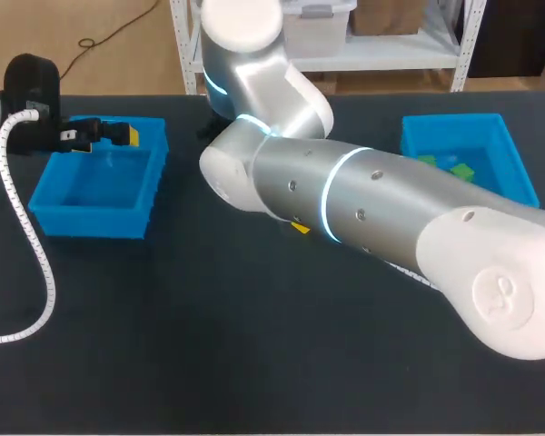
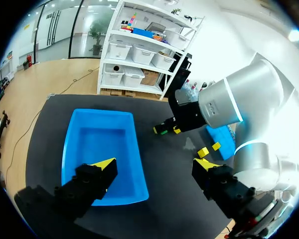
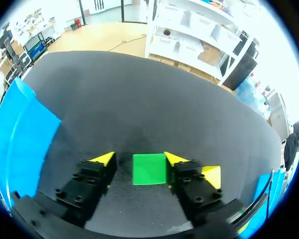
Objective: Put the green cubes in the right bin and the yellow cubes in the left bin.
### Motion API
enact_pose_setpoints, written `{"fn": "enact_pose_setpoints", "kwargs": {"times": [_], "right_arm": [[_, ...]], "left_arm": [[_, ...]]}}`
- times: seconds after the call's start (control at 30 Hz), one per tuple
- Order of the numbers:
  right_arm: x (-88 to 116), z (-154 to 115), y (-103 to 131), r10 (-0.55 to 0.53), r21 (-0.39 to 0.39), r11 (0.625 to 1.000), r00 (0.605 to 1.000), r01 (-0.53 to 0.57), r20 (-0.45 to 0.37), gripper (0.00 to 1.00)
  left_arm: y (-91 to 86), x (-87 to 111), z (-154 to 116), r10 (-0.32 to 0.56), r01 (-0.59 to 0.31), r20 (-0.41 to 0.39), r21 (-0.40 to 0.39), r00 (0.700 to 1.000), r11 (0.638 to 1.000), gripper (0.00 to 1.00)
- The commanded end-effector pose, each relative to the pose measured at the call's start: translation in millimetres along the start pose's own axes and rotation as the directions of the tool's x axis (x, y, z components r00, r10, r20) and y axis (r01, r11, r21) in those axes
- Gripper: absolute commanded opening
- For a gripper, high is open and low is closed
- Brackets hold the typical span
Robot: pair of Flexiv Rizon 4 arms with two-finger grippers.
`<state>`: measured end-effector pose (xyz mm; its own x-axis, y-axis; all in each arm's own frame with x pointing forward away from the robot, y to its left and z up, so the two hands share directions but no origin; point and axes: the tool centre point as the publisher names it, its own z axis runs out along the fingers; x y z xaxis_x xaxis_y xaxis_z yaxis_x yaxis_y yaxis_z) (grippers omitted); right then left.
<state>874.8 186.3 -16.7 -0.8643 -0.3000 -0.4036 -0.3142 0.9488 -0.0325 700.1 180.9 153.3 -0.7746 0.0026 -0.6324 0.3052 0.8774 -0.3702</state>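
Two tools, both with fingers apart. Left tool [image 2: 154,165] hangs over the left bin [image 1: 50,204], at its far side, nothing between the fingers; in the left wrist view one finger sits above the bin's inside and the other above the black surface [image 1: 209,345] just beside the bin's right wall. Right arm [image 1: 372,204] comes in from the near right and reaches past the middle, hiding its own tool in the head view. Right tool [image 3: 139,159] is low at the surface, straddling one green cube [image 3: 149,169] that lies flat on the surface between the fingers; the right finger is against the cube's side, the left finger shows a dark gap, so not clamped. Yellow cube [image 3: 212,175] lies on the surface just beside the outer side of the right finger. Left wrist view shows two small yellow cubes [image 2: 203,152] on the surface between the right tool and the right bin [image 1: 518,177]. Head view shows only a bit of yellow at the near edge of the right arm, mid-surface. Two green cubes [image 1: 454,166] lie inside the right bin, far right. Bins are well apart, one at each far corner of the surface.
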Motion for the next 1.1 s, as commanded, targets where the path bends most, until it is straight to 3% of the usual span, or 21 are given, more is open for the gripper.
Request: {"fn": "enact_pose_setpoints", "kwargs": {"times": [0.03, 0.2, 0.37, 0.57, 0.77, 0.9, 1.1], "right_arm": [[-7, -5, 1, -0.004, 0.011, 1.000, 0.987, 0.006, -0.161, 0.00], [-6, -50, -14, -0.017, 0.009, 1.000, 0.998, 0.018, -0.066, 0.00], [-1, -108, -45, -0.001, -0.005, 1.000, 0.998, 0.001, 0.064, 0.00], [22, -165, -135, 0.102, 0.017, 0.994, 0.980, -0.107, 0.169, 0.00], [70, -196, -244, 0.250, 0.078, 0.960, 0.948, -0.269, 0.197, 0.00], [102, -207, -288, 0.312, 0.098, 0.937, 0.928, -0.336, 0.202, 0.00], [144, -212, -330, 0.355, 0.127, 0.916, 0.916, -0.381, 0.188, 0.00]], "left_arm": [[3.3, 1.5, 0, 0.003, -0.003, 0.008, 0.015, 1.000, 1.000, 1.00], [3.3, 1.5, 0, 0.003, -0.003, 0.008, 0.015, 1.000, 1.000, 1.00], [3.3, 1.5, 0, 0.003, -0.003, 0.008, 0.015, 1.000, 1.000, 1.00], [3.3, 1.5, 0, 0.003, -0.003, 0.008, 0.015, 1.000, 1.000, 1.00], [3.3, 1.5, 0, 0.003, -0.003, 0.008, 0.015, 1.000, 1.000, 1.00], [3.3, 1.5, 0, 0.003, -0.003, 0.008, 0.015, 1.000, 1.000, 1.00], [3.3, 1.5, 0, 0.003, -0.003, 0.008, 0.015, 1.000, 1.000, 1.00]]}}
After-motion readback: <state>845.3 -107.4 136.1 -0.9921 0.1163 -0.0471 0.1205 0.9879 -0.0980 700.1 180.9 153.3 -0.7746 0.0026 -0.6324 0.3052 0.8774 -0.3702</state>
